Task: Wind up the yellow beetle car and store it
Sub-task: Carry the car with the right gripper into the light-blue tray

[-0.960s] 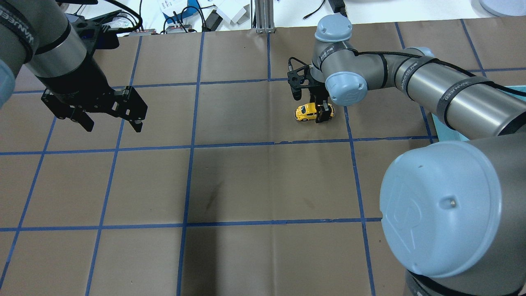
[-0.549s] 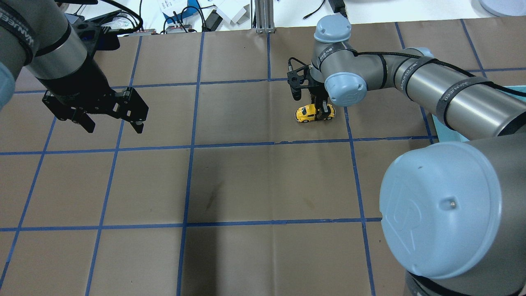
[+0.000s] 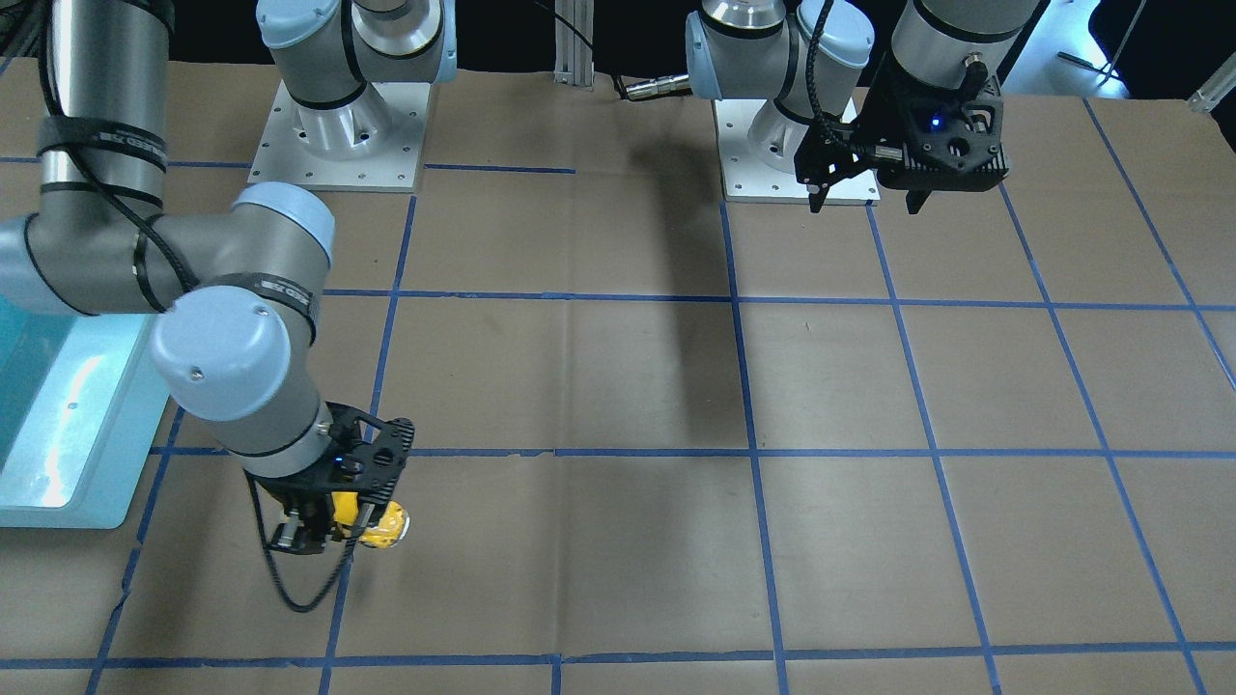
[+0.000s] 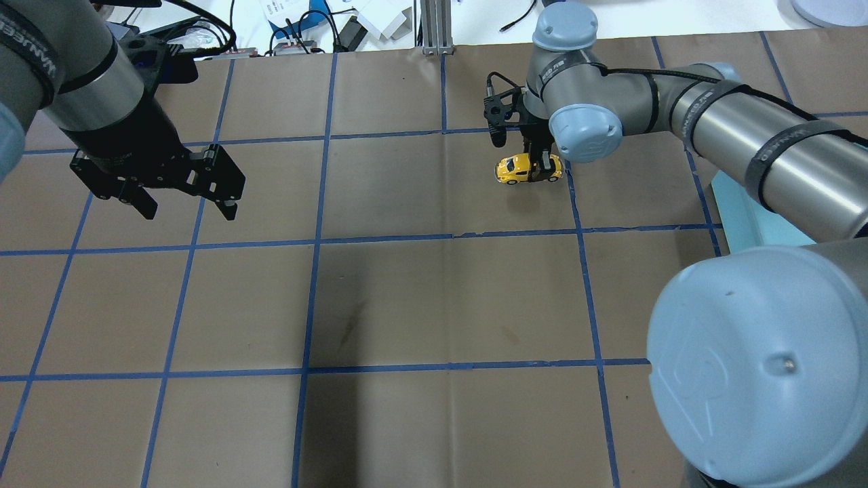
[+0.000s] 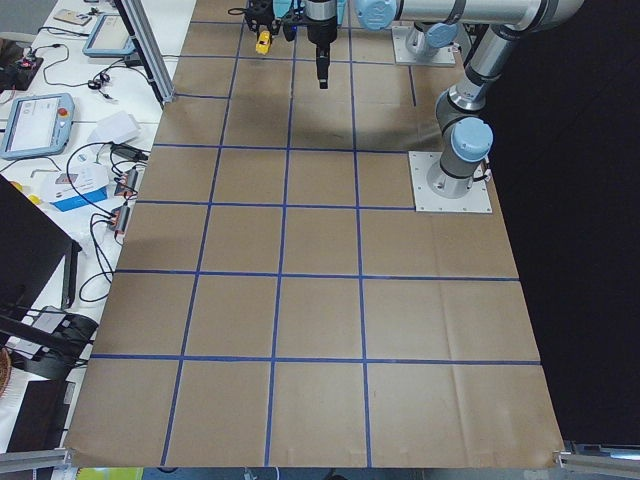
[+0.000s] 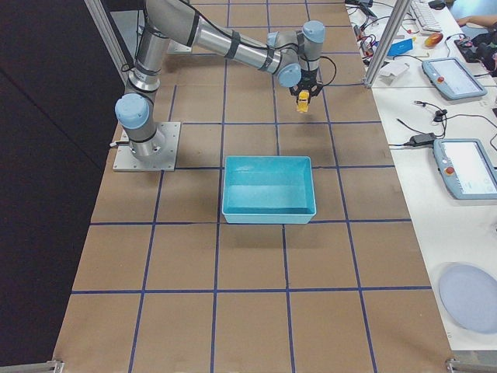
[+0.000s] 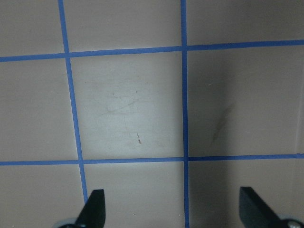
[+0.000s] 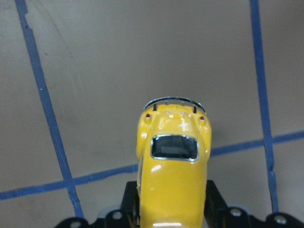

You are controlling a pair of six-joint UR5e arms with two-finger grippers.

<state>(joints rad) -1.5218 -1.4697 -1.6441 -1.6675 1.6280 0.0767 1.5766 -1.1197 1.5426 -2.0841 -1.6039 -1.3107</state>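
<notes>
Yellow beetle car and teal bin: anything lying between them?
Nothing: in the exterior right view, only brown paper with blue tape lines separates the yellow beetle car and the teal bin.

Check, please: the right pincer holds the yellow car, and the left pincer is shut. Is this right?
Not quite. The right pincer does hold the yellow car, but the left pincer is open and empty, not shut. The left wrist view shows it spread wide.
</notes>
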